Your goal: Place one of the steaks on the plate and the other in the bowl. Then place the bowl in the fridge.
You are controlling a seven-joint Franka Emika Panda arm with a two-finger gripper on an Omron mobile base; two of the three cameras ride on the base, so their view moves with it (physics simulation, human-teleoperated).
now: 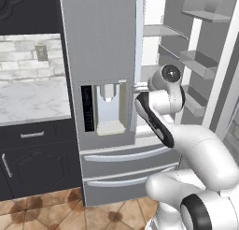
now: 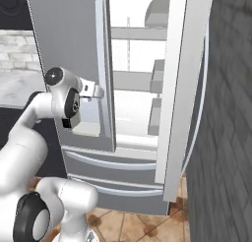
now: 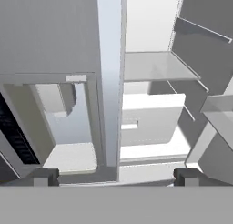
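Note:
The grey fridge (image 1: 102, 37) stands straight ahead, its left door with the dispenser panel (image 1: 107, 107) shut and its right door (image 2: 182, 88) swung wide. White shelves (image 3: 154, 66) inside are bare where they show. My gripper (image 3: 117, 175) hovers at the inner edge of the left door (image 3: 109, 82), at dispenser height, open, with nothing between its fingertips (image 3: 43, 175). From the right base the hand (image 2: 96, 91) points at that door edge. The steaks, the plate and the bowl are out of view.
Door bins (image 1: 200, 61) line the open door to my right. Two lower drawers (image 1: 126, 161) sit under the doors. A marble counter (image 1: 32, 98) over dark cabinets (image 1: 37, 154) lies to the left. A grey brick wall (image 2: 226, 118) closes the right side.

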